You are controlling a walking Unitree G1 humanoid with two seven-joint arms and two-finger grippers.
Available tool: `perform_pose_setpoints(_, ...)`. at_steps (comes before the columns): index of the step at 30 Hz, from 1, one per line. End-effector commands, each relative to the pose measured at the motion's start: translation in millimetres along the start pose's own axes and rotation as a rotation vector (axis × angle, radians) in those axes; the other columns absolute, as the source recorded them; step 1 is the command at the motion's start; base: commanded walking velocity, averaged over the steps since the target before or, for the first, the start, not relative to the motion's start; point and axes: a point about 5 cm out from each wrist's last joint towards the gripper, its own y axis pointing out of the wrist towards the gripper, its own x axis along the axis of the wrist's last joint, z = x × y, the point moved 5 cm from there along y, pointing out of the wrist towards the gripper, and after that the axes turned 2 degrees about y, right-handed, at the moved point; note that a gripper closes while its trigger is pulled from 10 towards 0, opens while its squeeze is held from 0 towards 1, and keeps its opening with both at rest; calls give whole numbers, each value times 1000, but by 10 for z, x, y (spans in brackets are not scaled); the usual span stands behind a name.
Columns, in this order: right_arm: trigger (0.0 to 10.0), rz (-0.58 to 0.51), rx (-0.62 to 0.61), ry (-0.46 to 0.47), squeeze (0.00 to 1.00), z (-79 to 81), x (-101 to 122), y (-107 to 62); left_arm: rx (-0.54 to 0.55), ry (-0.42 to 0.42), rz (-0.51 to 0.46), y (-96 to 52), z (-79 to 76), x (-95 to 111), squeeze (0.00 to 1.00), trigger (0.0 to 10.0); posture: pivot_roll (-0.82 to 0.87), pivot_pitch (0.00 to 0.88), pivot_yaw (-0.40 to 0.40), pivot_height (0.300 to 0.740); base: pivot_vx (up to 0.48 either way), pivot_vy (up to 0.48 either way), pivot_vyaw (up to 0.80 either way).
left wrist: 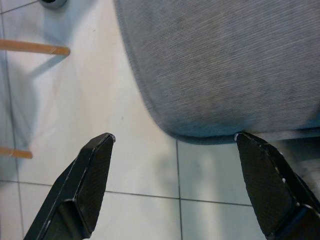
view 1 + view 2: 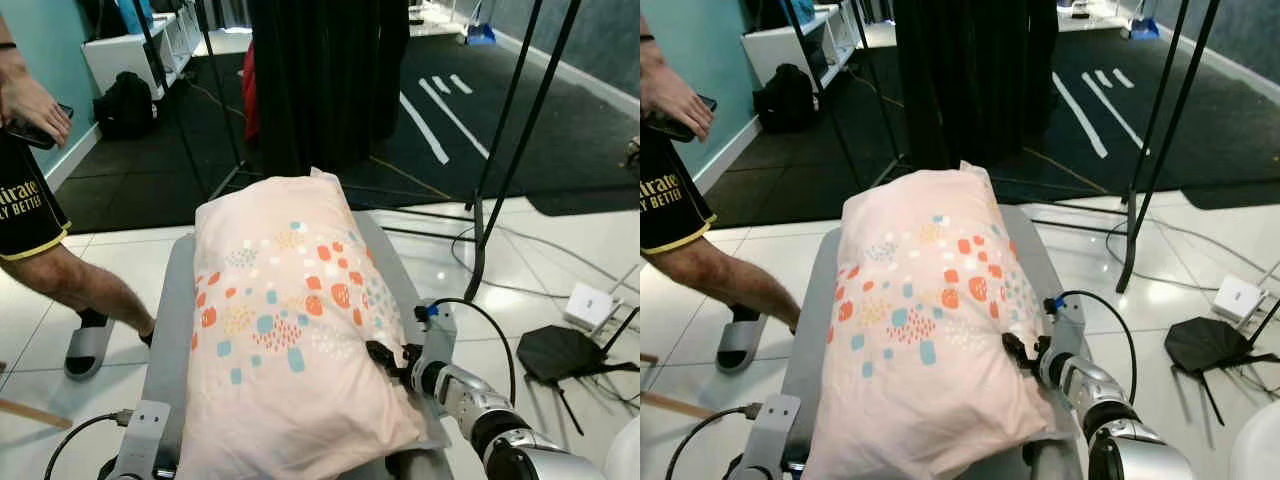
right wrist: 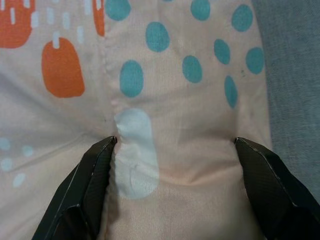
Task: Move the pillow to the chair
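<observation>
A peach pillow point(image 2: 280, 310) with orange and teal spots lies lengthwise on the grey padded chair point(image 2: 170, 330). My right gripper point(image 2: 385, 355) is at the pillow's near right edge. In the right wrist view its fingers point(image 3: 85, 190) stand wide open and press into the pillow fabric point(image 3: 170, 100) that bulges between them. My left arm point(image 2: 140, 440) sits low at the chair's near left corner. Its gripper point(image 1: 175, 145) is open with nothing in it, over the white floor tiles beside the grey seat edge point(image 1: 220, 75).
A person point(image 2: 40, 230) in sandals stands at the left, close to the chair, holding a phone. Black stand poles point(image 2: 510, 140) and cables cross the floor at the right, near a white box point(image 2: 590, 305) and a black object point(image 2: 560, 350). A dark curtain point(image 2: 320, 80) hangs behind.
</observation>
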Motion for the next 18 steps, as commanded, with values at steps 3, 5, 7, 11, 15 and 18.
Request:
perform_pose_setpoints(3,10000,-14,93,212,0,183,-61,44,32,15,59,-69,210,-286,0,10000,72,217,89,501,0,0,0)
perform_pose_setpoints(5,10000,-25,204,347,0,339,-53,52,37,21,67,-98,259,-366,0,10000,80,218,95,501,0,0,0)
perform_pose_setpoints(7,10000,-8,245,360,0,404,-75,54,36,24,70,-107,267,-391,0,10000,83,219,97,501,0,0,0)
perform_pose_setpoints(11,10000,79,385,348,0,640,-182,44,35,27,75,-134,265,-459,0,10000,82,214,95,501,0,0,0)
perform_pose_setpoints(15,10000,114,461,346,0,751,-212,25,35,28,76,-143,253,-483,0,10000,82,214,95,501,0,0,0)
perform_pose_setpoints(18,10000,235,528,229,0,878,-390,-8,31,28,75,-154,210,-508,0,10000,76,204,89,501,0,0,0)
